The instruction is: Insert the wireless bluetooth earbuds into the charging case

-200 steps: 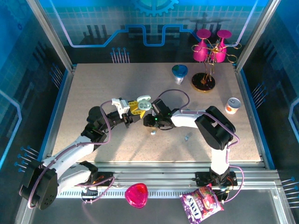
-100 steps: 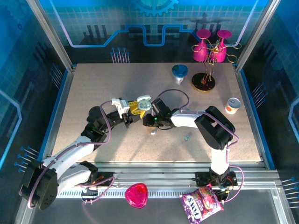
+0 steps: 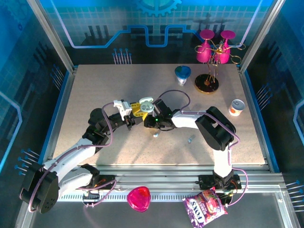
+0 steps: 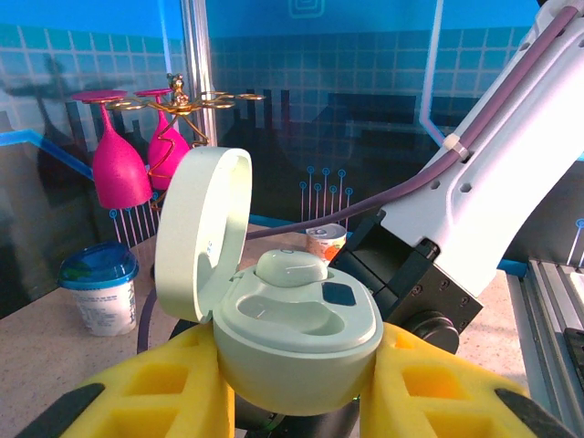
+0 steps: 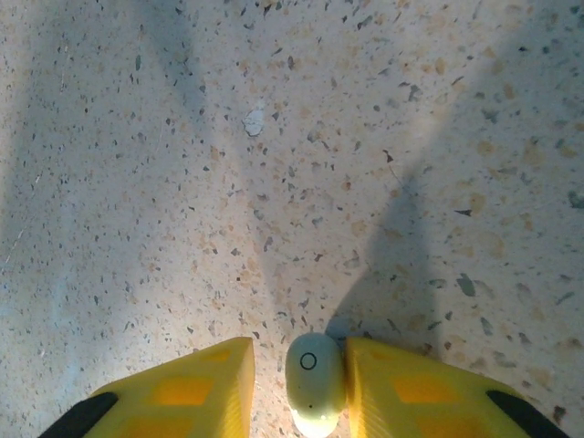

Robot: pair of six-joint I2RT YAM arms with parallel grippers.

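**Seating an earbud in the open case**

The earbud (image 5: 315,383) should be aligned squarely over the vacant socket (image 4: 339,294) and freed only once bedded. It lies between the fingers of the right tool (image 5: 299,365), touching one, with a gap at the other; a firm grasp cannot be confirmed. The left tool (image 4: 299,391) is clenched on the charging case (image 4: 292,338), lid (image 4: 203,233) raised, above the desk (image 5: 274,137).

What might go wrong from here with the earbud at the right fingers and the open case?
The earbud sits off-centre in the right gripper, touching one finger with a gap at the other, so closing may flick it away. The left gripper pinches only the rounded base of the charging case, where one bud already sits; a hard push could tilt the case or unseat that bud.
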